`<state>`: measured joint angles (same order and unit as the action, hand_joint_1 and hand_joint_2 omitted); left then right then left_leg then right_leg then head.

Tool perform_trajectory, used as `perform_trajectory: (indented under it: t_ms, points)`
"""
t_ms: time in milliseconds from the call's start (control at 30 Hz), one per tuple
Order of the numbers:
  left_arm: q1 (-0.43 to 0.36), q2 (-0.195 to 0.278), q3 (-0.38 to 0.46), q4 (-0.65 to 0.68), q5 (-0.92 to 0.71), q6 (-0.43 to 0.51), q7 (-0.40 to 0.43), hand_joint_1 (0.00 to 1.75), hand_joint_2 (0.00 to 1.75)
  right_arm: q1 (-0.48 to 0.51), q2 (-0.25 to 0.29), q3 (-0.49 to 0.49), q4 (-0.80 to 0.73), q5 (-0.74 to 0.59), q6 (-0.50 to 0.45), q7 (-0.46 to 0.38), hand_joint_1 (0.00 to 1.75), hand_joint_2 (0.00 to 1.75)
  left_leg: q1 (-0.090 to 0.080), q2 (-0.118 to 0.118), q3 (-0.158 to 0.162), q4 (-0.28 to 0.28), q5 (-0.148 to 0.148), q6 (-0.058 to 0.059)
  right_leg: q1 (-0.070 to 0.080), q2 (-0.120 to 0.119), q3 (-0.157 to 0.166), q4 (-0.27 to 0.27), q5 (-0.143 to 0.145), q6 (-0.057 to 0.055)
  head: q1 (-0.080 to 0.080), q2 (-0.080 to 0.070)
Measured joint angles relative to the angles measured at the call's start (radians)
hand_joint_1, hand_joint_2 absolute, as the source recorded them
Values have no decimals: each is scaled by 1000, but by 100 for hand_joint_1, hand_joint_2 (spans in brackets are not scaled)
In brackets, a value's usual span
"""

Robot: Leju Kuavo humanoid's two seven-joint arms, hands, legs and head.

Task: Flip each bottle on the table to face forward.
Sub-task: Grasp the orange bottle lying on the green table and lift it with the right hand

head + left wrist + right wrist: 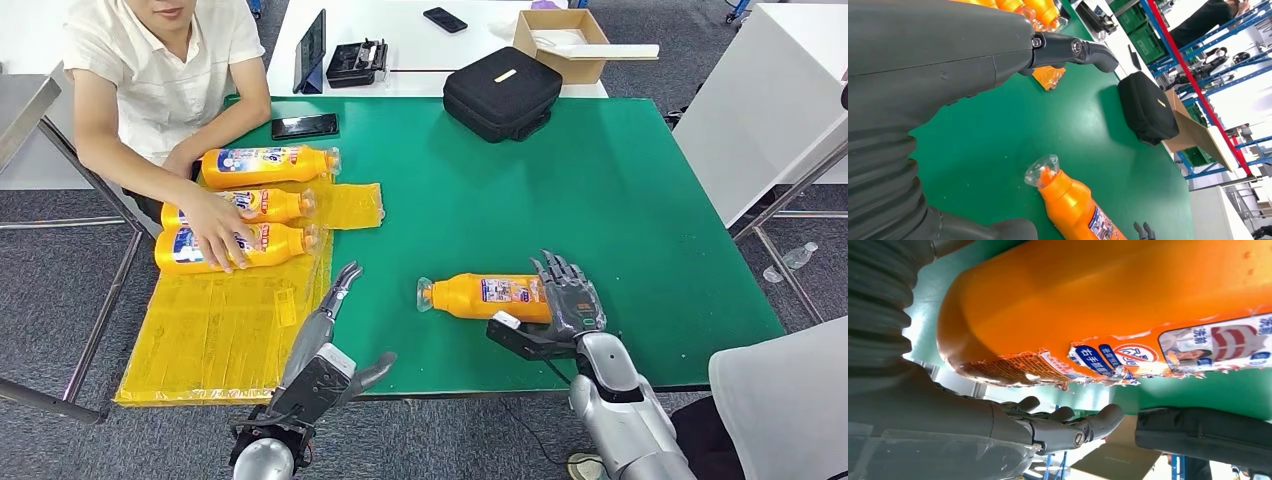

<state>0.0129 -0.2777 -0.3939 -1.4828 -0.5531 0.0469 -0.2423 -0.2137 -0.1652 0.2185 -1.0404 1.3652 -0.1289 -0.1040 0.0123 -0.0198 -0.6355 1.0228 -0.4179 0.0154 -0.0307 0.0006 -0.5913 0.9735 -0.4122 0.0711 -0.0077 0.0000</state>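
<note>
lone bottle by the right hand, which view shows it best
Head view: the lone bottle lies whole on the green table against the right hand. Left wrist view shows its cap end; right wrist view shows its torn label up close.

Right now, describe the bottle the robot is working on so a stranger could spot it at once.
On the green table, look near the front edge, by the robot's right hand. The orange bottle lies there on its side, cap toward the left hand. Unlike the three bottles by the person, it lies alone on bare green.

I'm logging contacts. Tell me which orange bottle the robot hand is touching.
The lone orange bottle near the table's front edge, at the right robot hand. The other three lie together on the yellow plastic sheet beside the person.
</note>
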Motion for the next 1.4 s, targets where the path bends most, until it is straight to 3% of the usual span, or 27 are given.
perform_trajectory:
  t_ms: [33,100,167,267,900,1133,1400]
  points:
    - [0,0,0,0,0,0,-1,0,175,-2,0,-2,7,-6,2,-2,0,175,0,0,0,0,0,0,0,0,0,0,0,0,0,0]
    - [-1,0,0,2,-1,0,-2,0,175,-6,1,-7,22,-21,4,-11,70,175,0,0,1,0,0,0,0,0,0,0,0,0,0,0]
    - [-2,0,-2,4,-2,-1,-4,0,175,-12,2,-13,42,-40,6,-25,151,175,0,0,2,0,0,0,0,0,1,0,0,0,0,0]
    - [-3,0,-5,10,-3,-2,-6,0,175,-17,3,-19,73,-70,8,-51,173,175,0,0,2,0,0,0,0,0,1,0,0,0,0,0]
    - [-9,0,-7,31,-5,-6,-16,0,175,-49,0,-56,155,-179,20,-109,175,175,0,0,10,0,-1,0,0,0,-1,-1,-2,2,0,0]
    - [-10,0,-5,36,82,-19,-26,0,175,-38,-5,-96,159,-381,92,-233,175,175,0,0,12,0,-2,-1,0,0,1,-1,-2,2,0,0]
    - [-10,0,-4,38,97,-25,-25,0,175,-32,-8,-104,155,-405,103,-247,175,175,0,1,13,0,-2,-1,0,0,1,-1,-2,2,0,0]
